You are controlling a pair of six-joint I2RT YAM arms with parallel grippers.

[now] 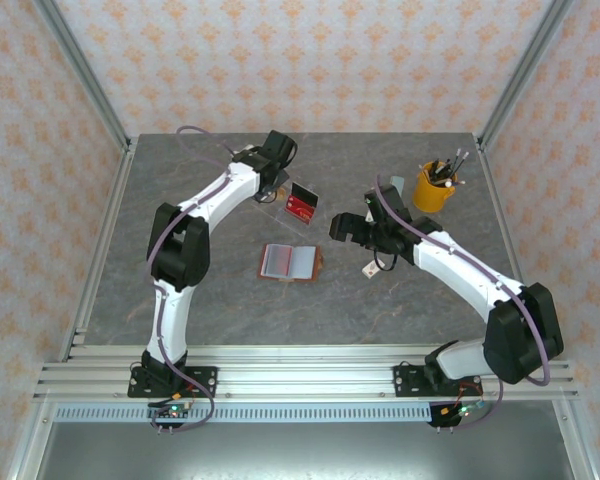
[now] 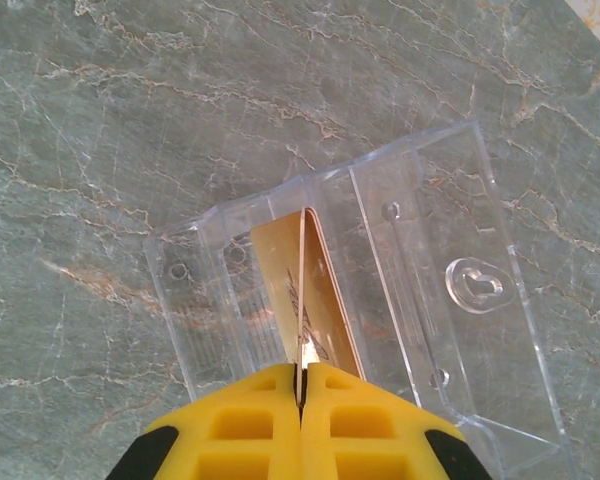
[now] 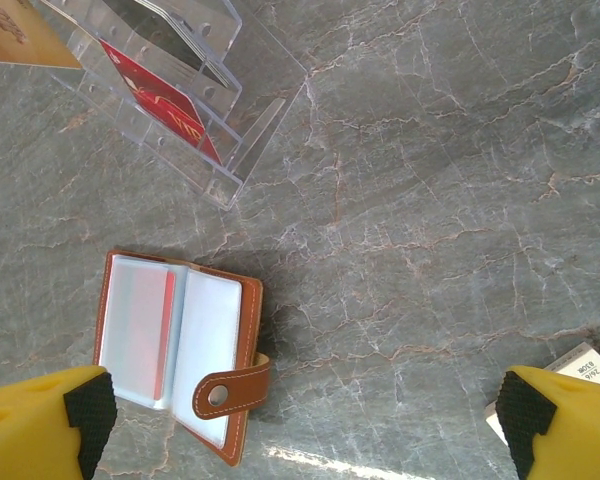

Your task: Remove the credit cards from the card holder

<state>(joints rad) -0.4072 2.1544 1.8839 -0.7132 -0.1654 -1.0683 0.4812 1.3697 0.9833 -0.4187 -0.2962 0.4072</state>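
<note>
1. Left wrist view: the left gripper (image 2: 300, 385) is pinched fully closed on the tan credit card (image 2: 308, 290). It holds the card on edge at a slot of the clear acrylic tray (image 2: 460, 250). That upright hold suits sliding it between the dividers, though I cannot tell whether it is above the slot or just inside.
2. A red card (image 3: 160, 100) stands in a neighbouring slot, so the tan one needs its own gap.
3. The card holder (image 3: 180, 345) lies open flat on the table (image 3: 430, 200) near the tray. A red edge (image 3: 166, 335) shows in its left pocket, likely another card to pull.
4. The right gripper (image 3: 302, 410) hangs spread wide and empty beside the holder, over bare table. The white tag (image 3: 580, 365) lies by one finger, and the yellow pen cup (image 1: 435, 188) is well apart.
</note>
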